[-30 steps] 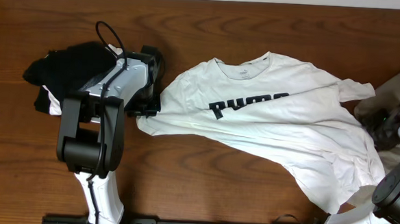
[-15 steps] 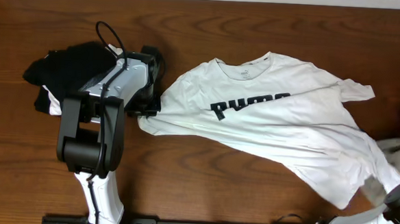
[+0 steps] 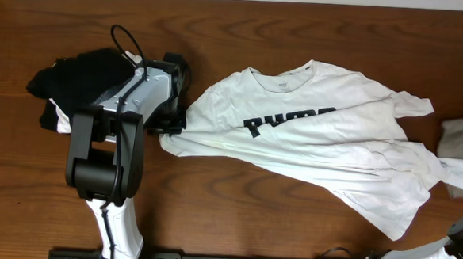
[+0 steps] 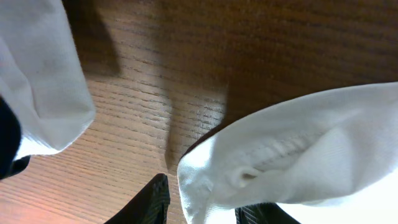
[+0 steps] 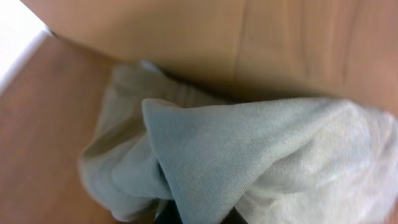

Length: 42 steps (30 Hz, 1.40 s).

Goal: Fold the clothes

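Lying across the table, a white T-shirt has the left end effector part open at its edge at centre-left, and the right end effector is holding up cloth at the right.

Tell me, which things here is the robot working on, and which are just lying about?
In the job: white T-shirt with black lettering; left gripper, part open at its edge; right gripper, holding up cloth.
Lying about: black garments.
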Each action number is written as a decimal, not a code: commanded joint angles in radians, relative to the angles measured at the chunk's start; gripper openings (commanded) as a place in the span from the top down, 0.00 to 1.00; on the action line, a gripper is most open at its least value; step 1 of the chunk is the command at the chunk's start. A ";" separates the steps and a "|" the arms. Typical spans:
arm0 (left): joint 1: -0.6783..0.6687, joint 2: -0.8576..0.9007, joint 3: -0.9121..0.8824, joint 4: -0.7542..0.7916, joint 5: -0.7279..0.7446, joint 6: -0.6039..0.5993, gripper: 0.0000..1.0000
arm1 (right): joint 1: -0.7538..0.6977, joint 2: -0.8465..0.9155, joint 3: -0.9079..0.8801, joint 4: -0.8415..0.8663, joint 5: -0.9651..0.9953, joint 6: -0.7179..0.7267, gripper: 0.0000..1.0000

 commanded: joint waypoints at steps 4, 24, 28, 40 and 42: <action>0.004 -0.003 -0.008 -0.001 -0.003 -0.002 0.64 | -0.035 -0.016 0.179 0.053 -0.039 0.009 0.99; 0.004 -0.056 0.059 -0.061 0.004 -0.002 0.57 | 0.041 -0.027 0.211 -0.282 -0.791 -0.013 0.40; 0.004 -0.147 0.064 -0.059 0.012 -0.002 0.53 | 0.183 -0.023 0.211 -0.404 -0.731 -0.171 0.36; -0.021 -0.304 0.059 -0.027 0.239 0.108 0.50 | 0.627 -0.001 0.127 -0.602 -0.520 -0.278 0.35; -0.021 -0.297 0.057 -0.002 0.239 0.108 0.48 | 0.682 -0.001 0.081 -0.598 -0.516 -0.277 0.34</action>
